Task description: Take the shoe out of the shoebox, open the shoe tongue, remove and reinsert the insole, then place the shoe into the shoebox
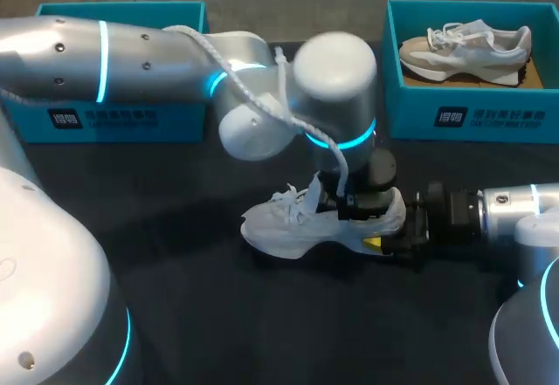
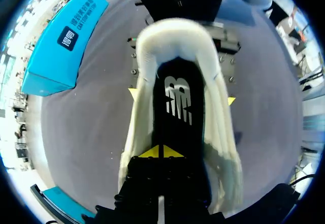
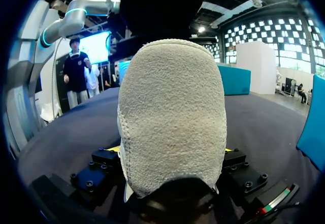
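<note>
Insole [image 2: 179, 102] inside white shoe [image 1: 281, 228] bears a white logo.

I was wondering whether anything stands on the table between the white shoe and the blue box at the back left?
Nothing visible does. Between the shoe and the box only dark tabletop shows, though the left arm, crossing above, hides part of that stretch.

Dark table [image 1: 201, 315], matte cloth surface, soft even light

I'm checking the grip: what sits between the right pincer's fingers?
The white shoe: its heel fills the right pincer, touched from both sides, as the right wrist view shows.
</note>
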`<action>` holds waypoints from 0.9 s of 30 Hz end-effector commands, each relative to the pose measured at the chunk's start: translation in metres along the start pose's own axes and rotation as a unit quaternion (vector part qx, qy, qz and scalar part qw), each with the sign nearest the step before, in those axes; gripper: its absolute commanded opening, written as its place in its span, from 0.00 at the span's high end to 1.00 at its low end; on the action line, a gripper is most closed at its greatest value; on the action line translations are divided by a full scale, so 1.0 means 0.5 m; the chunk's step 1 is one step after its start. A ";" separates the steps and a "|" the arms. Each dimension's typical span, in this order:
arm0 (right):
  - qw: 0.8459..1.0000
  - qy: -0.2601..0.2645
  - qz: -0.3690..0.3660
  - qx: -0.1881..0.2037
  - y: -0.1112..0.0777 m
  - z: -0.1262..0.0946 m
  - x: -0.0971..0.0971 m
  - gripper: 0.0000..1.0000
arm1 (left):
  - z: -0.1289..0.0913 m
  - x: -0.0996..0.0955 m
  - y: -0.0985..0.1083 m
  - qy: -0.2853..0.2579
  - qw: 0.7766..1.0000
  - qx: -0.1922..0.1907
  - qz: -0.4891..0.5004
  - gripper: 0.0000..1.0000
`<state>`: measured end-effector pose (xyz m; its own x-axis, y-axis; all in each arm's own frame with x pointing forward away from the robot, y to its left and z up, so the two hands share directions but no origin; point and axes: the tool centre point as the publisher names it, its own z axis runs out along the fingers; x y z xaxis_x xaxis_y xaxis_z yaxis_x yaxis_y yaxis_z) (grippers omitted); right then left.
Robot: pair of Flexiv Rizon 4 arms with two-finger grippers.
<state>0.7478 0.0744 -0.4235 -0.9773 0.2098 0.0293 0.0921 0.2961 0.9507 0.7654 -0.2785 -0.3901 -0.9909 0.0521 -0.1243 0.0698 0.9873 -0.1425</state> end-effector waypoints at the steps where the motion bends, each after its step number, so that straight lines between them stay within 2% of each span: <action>1: 1.000 0.000 0.000 0.001 -0.001 0.002 0.003 1.00 | -0.030 -0.012 0.032 0.035 0.998 0.043 0.002 1.00; 11: 1.000 0.000 0.000 0.001 -0.001 0.002 0.003 1.00 | -0.054 -0.006 0.034 0.075 0.994 0.080 0.003 1.00; 16: 1.000 0.000 0.000 0.001 -0.001 0.002 0.003 1.00 | -0.074 0.013 0.036 0.106 0.989 0.103 0.023 1.00; 21: 1.000 0.000 0.000 0.001 -0.001 0.002 0.003 1.00 | -0.084 0.022 0.035 0.104 0.988 0.105 0.034 1.00; 27: 1.000 0.000 0.000 0.001 -0.001 0.002 0.003 1.00 | -0.082 0.032 0.028 0.104 0.989 0.088 0.054 1.00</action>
<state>0.7474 0.0744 -0.4234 -0.9774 0.2093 0.0294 0.0921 0.2965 0.9506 0.7476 -0.2549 -0.3555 -0.9775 0.2035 0.0557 0.1753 0.9302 -0.3226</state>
